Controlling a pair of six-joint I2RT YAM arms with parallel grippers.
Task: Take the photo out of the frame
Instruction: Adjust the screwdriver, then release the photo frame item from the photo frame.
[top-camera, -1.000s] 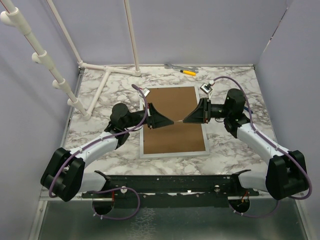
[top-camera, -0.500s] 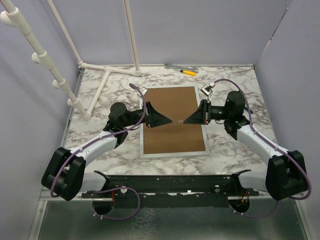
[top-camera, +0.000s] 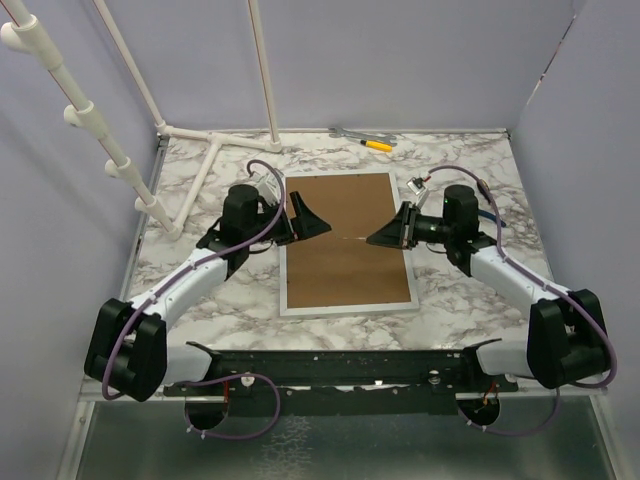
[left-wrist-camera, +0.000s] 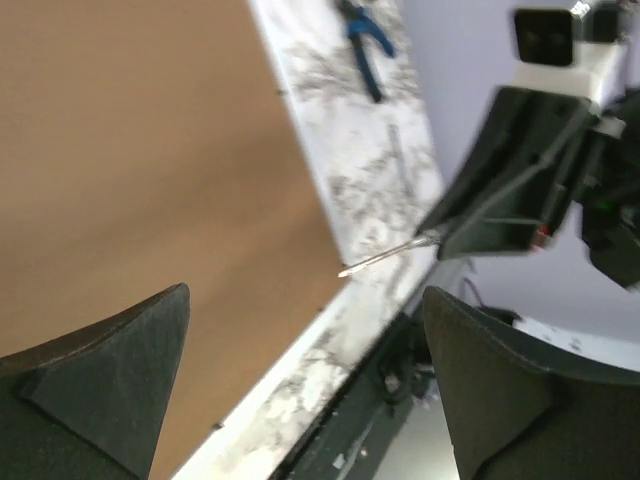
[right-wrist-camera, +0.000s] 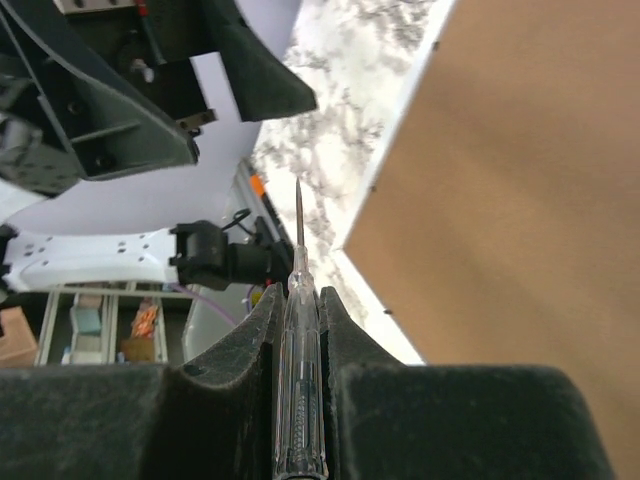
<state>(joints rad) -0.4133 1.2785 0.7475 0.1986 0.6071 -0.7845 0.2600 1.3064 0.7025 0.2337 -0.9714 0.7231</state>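
Marble-patterned table (top-camera: 460, 300) sits inside lavender walls (top-camera: 400, 60), and you have one frame (top-camera: 345, 275) lying face down at the centre of the top view, brown fibreboard back up. Your left gripper (top-camera: 312, 220) hangs over the frame's left edge, jaws spread wide and empty. Your right gripper (top-camera: 385, 236), over the right edge, is clamped on one clear-handled screwdriver (right-wrist-camera: 299, 380) whose thin shaft points left toward the other gripper, above the board. At the table's top edge lie two tools just beside each other: a yellow-handled tool (top-camera: 378, 145) and a grey metal tool (top-camera: 345, 132). Blue-handled pliers (left-wrist-camera: 365, 45) show at the top of the left wrist view, on the marble beside the frame. One white pipe stand (top-camera: 200, 175) fills the upper left. No lettering is legible.
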